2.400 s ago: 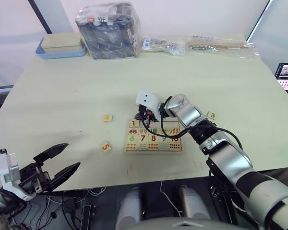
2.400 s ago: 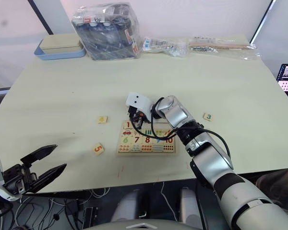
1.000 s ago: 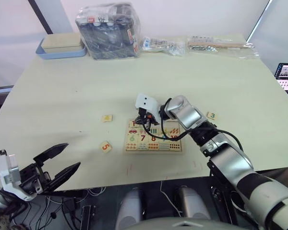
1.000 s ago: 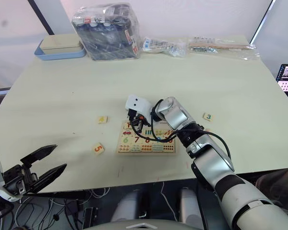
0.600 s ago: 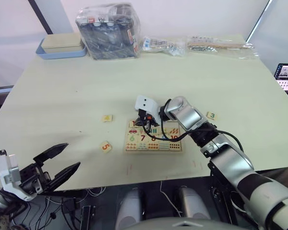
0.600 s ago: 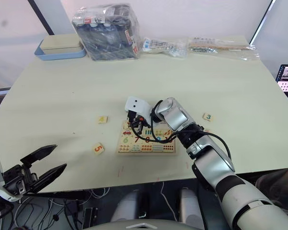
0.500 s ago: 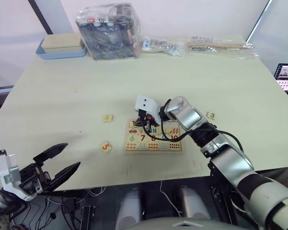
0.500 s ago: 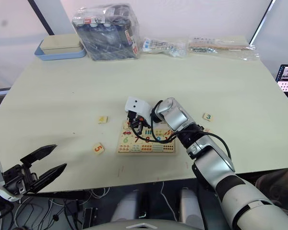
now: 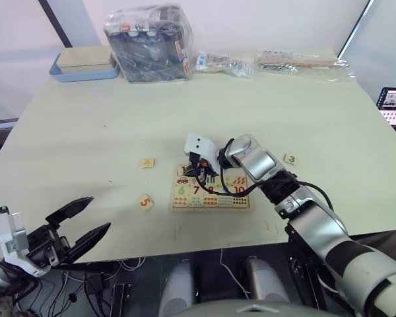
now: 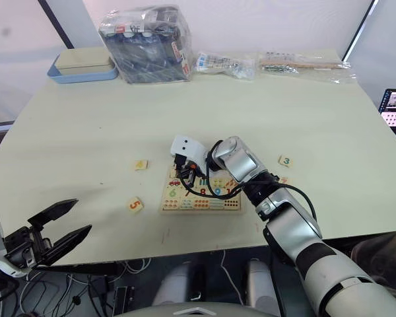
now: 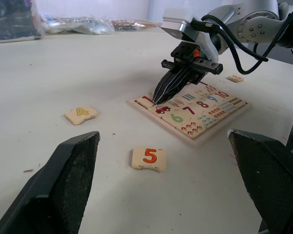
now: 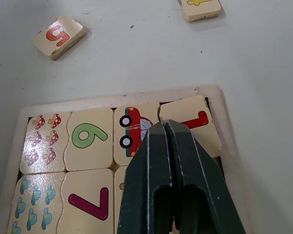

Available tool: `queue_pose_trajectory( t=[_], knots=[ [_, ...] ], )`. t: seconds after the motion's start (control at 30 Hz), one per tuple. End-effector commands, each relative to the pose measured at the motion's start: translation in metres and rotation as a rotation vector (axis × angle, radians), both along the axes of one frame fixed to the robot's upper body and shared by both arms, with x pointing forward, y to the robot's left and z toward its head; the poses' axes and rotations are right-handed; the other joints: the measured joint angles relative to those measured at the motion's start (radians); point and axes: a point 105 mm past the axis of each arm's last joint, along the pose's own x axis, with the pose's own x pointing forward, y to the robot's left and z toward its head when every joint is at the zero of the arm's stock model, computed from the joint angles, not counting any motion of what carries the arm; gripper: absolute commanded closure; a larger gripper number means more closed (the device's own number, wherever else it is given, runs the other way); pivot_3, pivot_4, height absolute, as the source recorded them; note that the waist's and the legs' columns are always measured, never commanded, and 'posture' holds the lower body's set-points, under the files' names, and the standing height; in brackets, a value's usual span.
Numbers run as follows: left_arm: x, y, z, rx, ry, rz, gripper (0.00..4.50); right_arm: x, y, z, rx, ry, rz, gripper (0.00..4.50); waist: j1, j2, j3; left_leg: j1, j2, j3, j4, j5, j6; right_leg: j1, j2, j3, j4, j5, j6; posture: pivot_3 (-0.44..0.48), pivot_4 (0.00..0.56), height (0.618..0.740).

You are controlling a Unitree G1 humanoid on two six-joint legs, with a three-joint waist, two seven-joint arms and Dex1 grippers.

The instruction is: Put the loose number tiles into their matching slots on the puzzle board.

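My right gripper [image 12: 166, 124] has its fingers pressed together, holding nothing, tips down on the puzzle board [image 9: 211, 190] beside the 1 tile [image 12: 198, 119], which sits slightly askew in the end slot of the board's top row. My left gripper [image 9: 79, 221] hangs off the table's [image 9: 105, 119] near left corner, fingers spread wide and empty. The 4 tile [image 9: 146, 162] and 5 tile [image 9: 144, 202] lie loose on the table off the board's left end, the 3 tile [image 9: 290, 159] off its right end.
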Motion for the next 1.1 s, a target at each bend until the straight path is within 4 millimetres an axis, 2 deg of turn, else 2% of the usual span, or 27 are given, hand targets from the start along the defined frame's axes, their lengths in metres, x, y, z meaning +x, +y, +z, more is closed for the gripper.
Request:
queue_pose_trajectory(
  t=[0.03, 1.1],
  knots=[
    [-0.001, -0.002, 0.003, 0.0, -0.018, -0.003, 0.0, -0.004, 0.002, -0.006, -0.014, 0.01, 0.001, 4.49, 0.0, 0.0, 0.0, 0.0, 0.0, 0.0, 0.0, 0.0, 0.0, 0.0, 0.0, 0.0, 0.0, 0.0, 0.0, 0.0, 0.15, 0.74],
    [-0.004, -0.003, 0.001, -0.008, -0.022, 0.01, 0.0, -0.004, 0.016, -0.002, 0.023, 0.012, -0.027, 4.49, -0.003, 0.0, 0.0, 0.0, 0.0, -0.001, 0.0, 0.0, 0.0, -0.001, -0.005, 0.0, 0.001, 0.0, -0.001, 0.0, 0.15, 0.74]
  ],
)
